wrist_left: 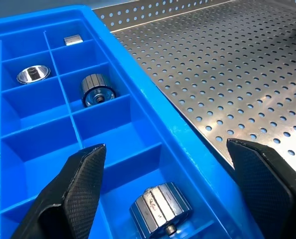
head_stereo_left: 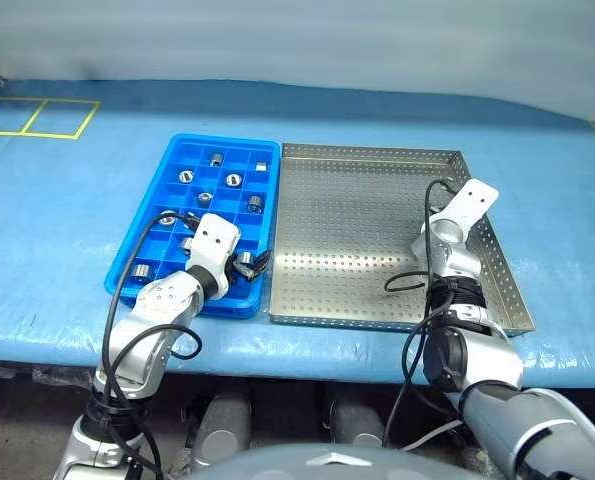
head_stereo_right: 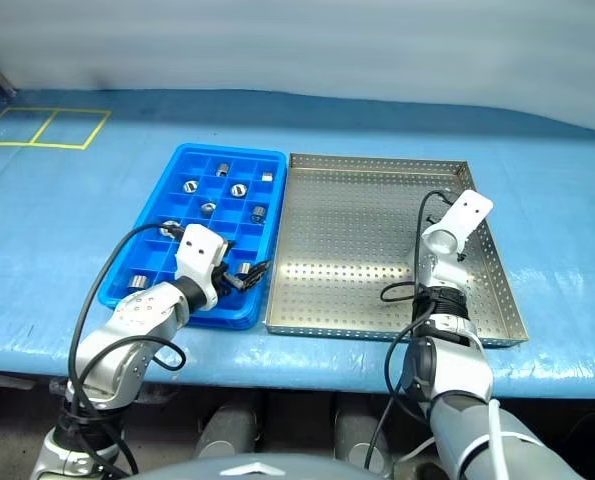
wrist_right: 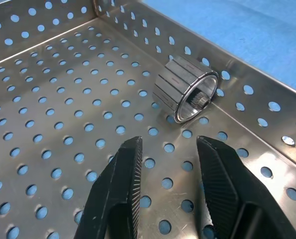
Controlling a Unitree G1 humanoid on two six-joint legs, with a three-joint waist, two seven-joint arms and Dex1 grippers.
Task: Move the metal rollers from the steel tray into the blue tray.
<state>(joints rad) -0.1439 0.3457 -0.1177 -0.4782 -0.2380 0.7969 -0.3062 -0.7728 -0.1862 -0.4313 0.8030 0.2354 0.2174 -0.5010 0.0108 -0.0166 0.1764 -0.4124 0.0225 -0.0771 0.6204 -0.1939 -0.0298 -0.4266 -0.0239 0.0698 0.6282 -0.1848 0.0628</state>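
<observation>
The steel tray (head_stereo_left: 352, 215) lies right of the blue tray (head_stereo_left: 220, 139), and their sides touch. One metal roller (wrist_right: 186, 90) lies on its side against the steel tray's right rim. My right gripper (wrist_right: 168, 143) hovers just short of it, slightly open, with nothing between its fingers. Several rollers (head_stereo_left: 234, 180) sit in the blue tray's compartments. My left gripper (wrist_left: 162, 149) hangs wide open over the blue tray's near right corner, above a roller (wrist_left: 160, 207) resting in a compartment there. Its fingers straddle the blue rim, one over the steel tray.
Both trays rest on a table under a blue cover (head_stereo_left: 67, 210). Yellow tape squares (head_stereo_left: 37, 116) mark its far left. A pale wall stands behind the table. Black cables loop off both wrists, one (head_stereo_left: 405, 283) lying on the steel tray's near right part.
</observation>
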